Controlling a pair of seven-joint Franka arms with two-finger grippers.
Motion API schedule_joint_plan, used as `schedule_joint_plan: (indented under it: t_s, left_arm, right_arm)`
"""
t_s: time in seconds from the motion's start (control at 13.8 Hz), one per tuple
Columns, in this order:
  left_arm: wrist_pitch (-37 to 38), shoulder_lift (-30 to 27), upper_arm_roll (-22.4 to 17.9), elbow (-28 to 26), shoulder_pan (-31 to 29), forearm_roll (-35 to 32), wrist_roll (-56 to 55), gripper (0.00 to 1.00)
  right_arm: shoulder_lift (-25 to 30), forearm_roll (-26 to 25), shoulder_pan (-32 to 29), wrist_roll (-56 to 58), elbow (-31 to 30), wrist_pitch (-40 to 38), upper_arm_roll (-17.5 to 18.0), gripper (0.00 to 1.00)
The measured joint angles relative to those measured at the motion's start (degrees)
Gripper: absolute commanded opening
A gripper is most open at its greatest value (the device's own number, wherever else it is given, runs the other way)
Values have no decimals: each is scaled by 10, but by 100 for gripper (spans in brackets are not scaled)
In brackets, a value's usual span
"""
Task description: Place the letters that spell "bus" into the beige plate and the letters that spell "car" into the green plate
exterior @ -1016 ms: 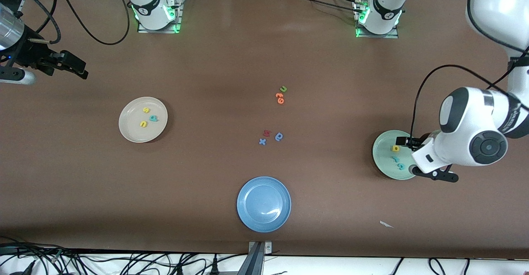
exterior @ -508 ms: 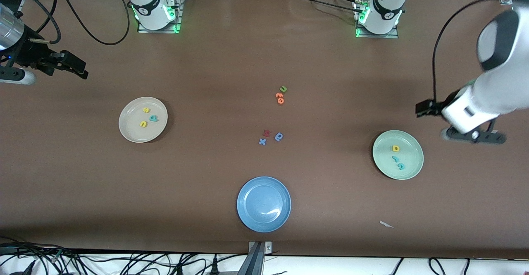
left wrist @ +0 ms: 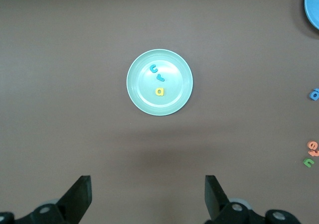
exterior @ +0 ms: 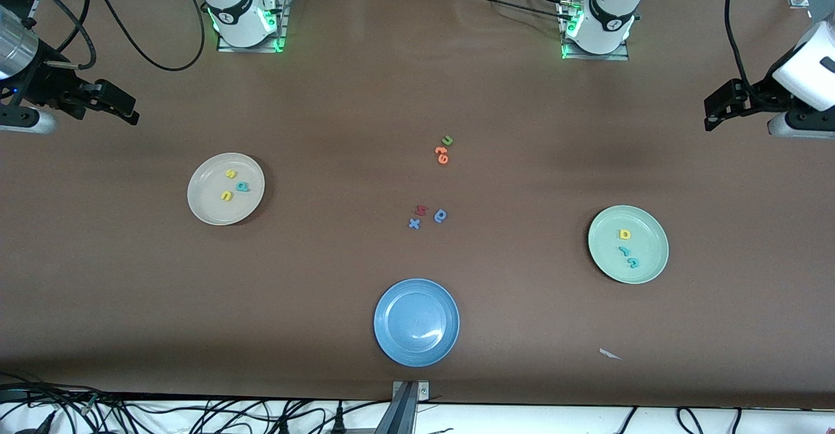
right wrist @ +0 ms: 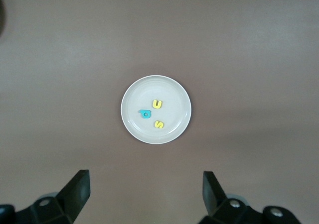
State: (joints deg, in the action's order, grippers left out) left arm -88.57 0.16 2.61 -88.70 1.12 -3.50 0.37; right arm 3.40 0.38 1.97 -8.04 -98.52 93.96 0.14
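Left hand (exterior: 714, 109) is up in the air over the worktop (exterior: 326, 277) at the left arm's end, fingers (left wrist: 79, 199) spread wide, holding nothing. Green plate (exterior: 628, 244) sits on the worktop well apart from it, below and toward the front camera; in the left wrist view the plate (left wrist: 159, 82) lies straight out ahead of the open fingers. In it: teal c (exterior: 632, 263), teal r (exterior: 625, 250), yellow a (exterior: 624, 233), all lying flat inside the rim, close together but not touching.

Right hand (exterior: 121, 109) hangs over the worktop at the right arm's end, fingers (right wrist: 77, 191) wide apart too, empty. Beige plate (exterior: 226, 188) lies well clear of it, ahead of the fingers in the right wrist view (right wrist: 155, 109). It holds yellow s (exterior: 229, 173), teal b (exterior: 242, 186), yellow u (exterior: 226, 196).

Between the two hands, mid-worktop: green u (exterior: 447, 140) close to an orange letter pair (exterior: 441, 155); nearer the front camera a red letter (exterior: 421, 210), blue x (exterior: 413, 223), and blue round letter (exterior: 440, 215). Blue plate (exterior: 416, 322) is nearest the front camera, nothing in it. Small white scrap (exterior: 609, 354) lies on the worktop nearer the front camera than the green plate.
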Motion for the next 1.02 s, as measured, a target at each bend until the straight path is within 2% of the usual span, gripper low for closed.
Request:
schedule_joint_plan:
  t_s: [1.02]
  left_arm:
    - [-3, -7, -2, -8, 5, 0, 0, 100]
  right_arm:
    - [0, -6, 0, 0, 0, 0, 0, 100]
